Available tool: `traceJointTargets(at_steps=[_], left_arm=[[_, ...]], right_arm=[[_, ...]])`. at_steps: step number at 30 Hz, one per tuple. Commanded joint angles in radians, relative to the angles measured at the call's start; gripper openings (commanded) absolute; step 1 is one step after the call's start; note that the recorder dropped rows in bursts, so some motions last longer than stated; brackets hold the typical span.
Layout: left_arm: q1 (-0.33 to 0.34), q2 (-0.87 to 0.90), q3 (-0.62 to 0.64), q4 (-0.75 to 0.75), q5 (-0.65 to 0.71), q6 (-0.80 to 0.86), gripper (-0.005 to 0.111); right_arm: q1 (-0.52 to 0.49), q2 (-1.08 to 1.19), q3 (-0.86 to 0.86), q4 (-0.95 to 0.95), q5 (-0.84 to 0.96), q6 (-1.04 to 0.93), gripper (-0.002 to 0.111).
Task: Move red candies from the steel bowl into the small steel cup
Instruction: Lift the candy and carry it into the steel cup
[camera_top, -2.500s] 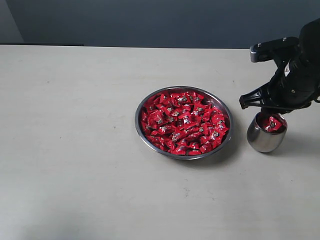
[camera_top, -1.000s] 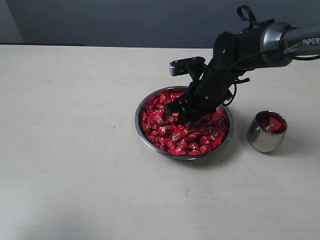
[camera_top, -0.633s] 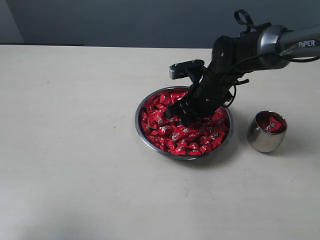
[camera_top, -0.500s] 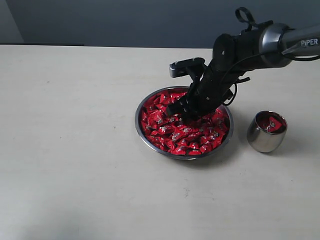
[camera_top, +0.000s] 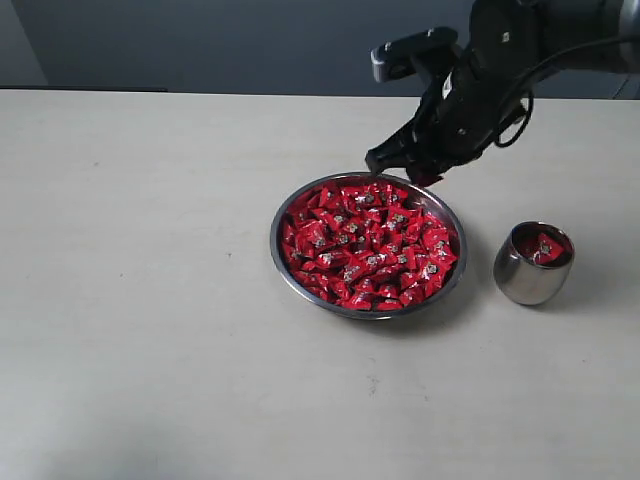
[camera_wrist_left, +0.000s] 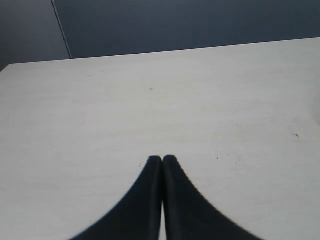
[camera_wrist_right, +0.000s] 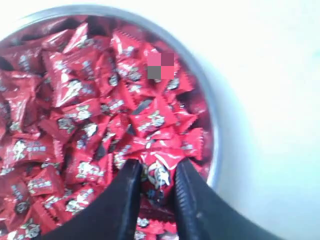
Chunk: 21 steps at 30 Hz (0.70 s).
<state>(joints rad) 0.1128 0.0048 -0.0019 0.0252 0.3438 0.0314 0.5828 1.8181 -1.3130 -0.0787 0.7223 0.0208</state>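
Note:
The steel bowl (camera_top: 283, 262) sits mid-table, heaped with red candies (camera_top: 365, 245). To its right stands the small steel cup (camera_top: 528, 275) with a few red candies (camera_top: 543, 247) inside. My right gripper (camera_top: 405, 172) hovers above the bowl's far rim, shut on one red candy (camera_wrist_right: 159, 172) that shows between its fingers (camera_wrist_right: 127, 187), with the bowl (camera_wrist_right: 210, 115) and its candies (camera_wrist_right: 90, 110) below. My left gripper (camera_wrist_left: 162, 161) is shut on nothing over bare table; the exterior view does not show it.
The pale tabletop (camera_top: 150, 300) stretches left of and in front of the bowl. A dark wall (camera_top: 250, 40) runs along the table's far edge. The right arm (camera_top: 520, 50) reaches in from the upper right.
My right gripper has lifted out of the candy pile, up and toward the bowl's far right rim, carrying one red candy. Bowl and cup have not moved.

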Motion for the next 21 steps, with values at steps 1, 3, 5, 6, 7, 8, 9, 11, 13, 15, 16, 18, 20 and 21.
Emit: traceJointTargets(at_steps=[1,3,5,6,7,8,9,11,13,15,16,18,20,21], left_arm=[[-0.005,-0.005,0.002,0.002,-0.010,-0.002,0.000],[-0.005,-0.005,0.002,0.002,-0.010,-0.002,0.000],[-0.005,-0.005,0.002,0.002,-0.010,-0.002,0.000],[-0.005,-0.005,0.002,0.002,-0.010,-0.002,0.000],[-0.005,-0.005,0.002,0.002,-0.010,-0.002,0.000],[-0.005,-0.005,0.002,0.002,-0.010,-0.002,0.000],[-0.005,-0.005,0.002,0.002,-0.010,-0.002,0.000],[-0.005,-0.005,0.002,0.002,-0.010,-0.002,0.000],[-0.005,-0.005,0.002,0.002,-0.010,-0.002,0.000],[-0.005,-0.005,0.002,0.002,-0.010,-0.002,0.000],[-0.005,-0.005,0.002,0.002,-0.010,-0.002,0.000],[-0.005,-0.005,0.002,0.002,-0.010,-0.002,0.000],[-0.005,-0.005,0.002,0.002,-0.010,-0.002,0.000],[-0.005,-0.005,0.002,0.002,-0.010,-0.002,0.000]], right_arm=[[-0.005,-0.121,0.037,-0.106,0.000,0.088,0.000],[-0.005,-0.172,0.060,-0.128,-0.002,0.101,0.000],[-0.005,-0.229,0.096,-0.185,-0.006,0.146,0.000],[-0.005,-0.252,0.115,-0.214,-0.006,0.177,0.000],[-0.007,-0.282,0.134,-0.252,-0.004,0.212,0.000],[-0.014,-0.310,0.153,-0.278,-0.002,0.239,0.000],[-0.024,-0.338,0.168,-0.298,0.001,0.257,0.000],[-0.047,-0.397,0.200,-0.318,0.032,0.274,0.000],[-0.074,-0.459,0.222,-0.322,0.076,0.274,0.000],[-0.099,-0.513,0.240,-0.342,0.092,0.274,0.000],[-0.114,-0.542,0.247,-0.356,0.099,0.276,0.000],[-0.144,-0.587,0.254,-0.362,0.112,0.286,0.000],[-0.173,-0.622,0.254,-0.358,0.125,0.288,0.000],[-0.183,-0.634,0.254,-0.357,0.130,0.288,0.000]])
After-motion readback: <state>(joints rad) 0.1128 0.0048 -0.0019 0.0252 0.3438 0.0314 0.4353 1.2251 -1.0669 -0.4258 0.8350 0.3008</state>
